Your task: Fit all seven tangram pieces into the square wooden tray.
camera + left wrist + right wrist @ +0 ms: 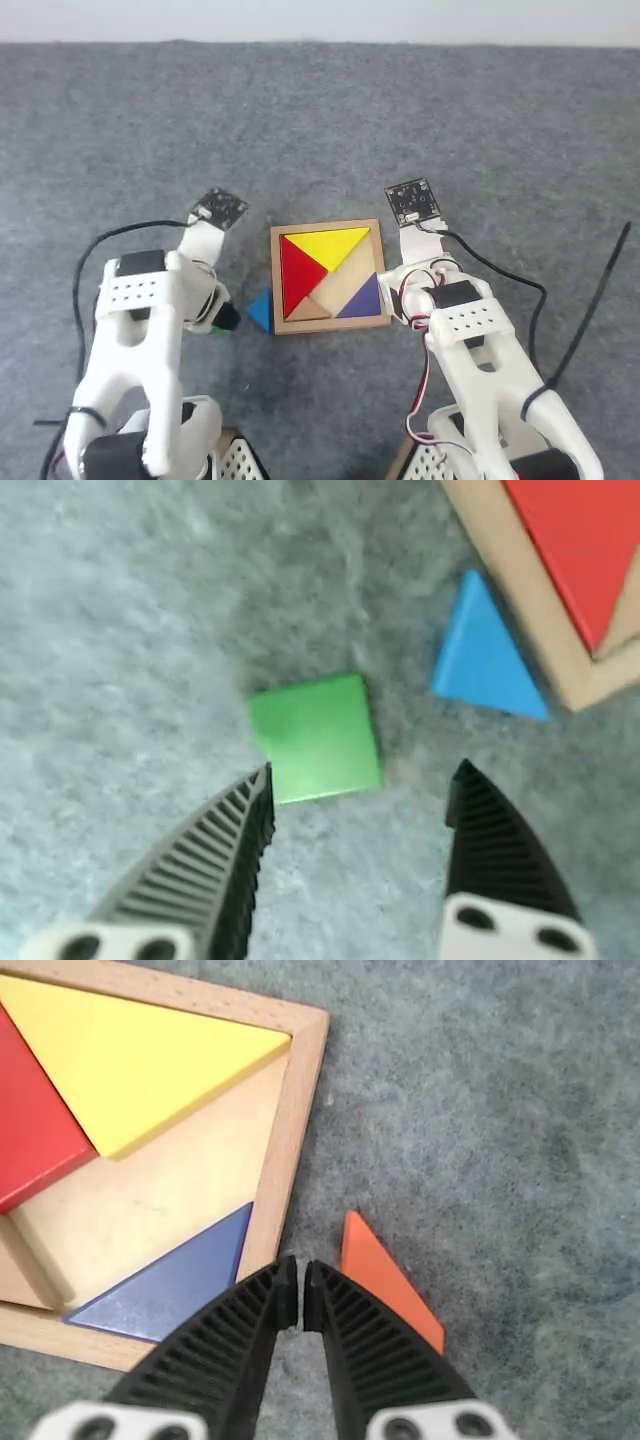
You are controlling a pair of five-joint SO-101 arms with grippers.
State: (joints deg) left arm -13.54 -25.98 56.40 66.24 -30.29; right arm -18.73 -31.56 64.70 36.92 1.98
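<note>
Pieces in four colours lie flat inside the square wooden tray [325, 226], which sits at mid-counter [450, 120] on grey, felt-like cloth between two white arms. One large yellow triangle [325, 245] has its long edge along the tray's far wall, apex pointing to the centre. One large red triangle [297, 280] runs its long edge down the left wall, apex also inward. One smaller dark blue triangle [362, 300] fills the near right corner, long edge facing the middle. One small tan triangle lies by the near left corner. Pale bare wood shows between them.

Three more smooth, flat pieces lie outside on the cloth. One light blue triangle [261, 311] lies just beside the tray's left wall near the front corner, long edge towards the wall and apex pointing away. One green square [315, 737] rests nearby, under the left arm. The ribbed black left tool [365, 780] hangs over it, spread wide and holding nothing. One narrow orange piece [385, 1275] lies aslant off the tray's right wall, partly hidden. The right tool [300, 1278] hovers beside it, pressed together on nothing.
</note>
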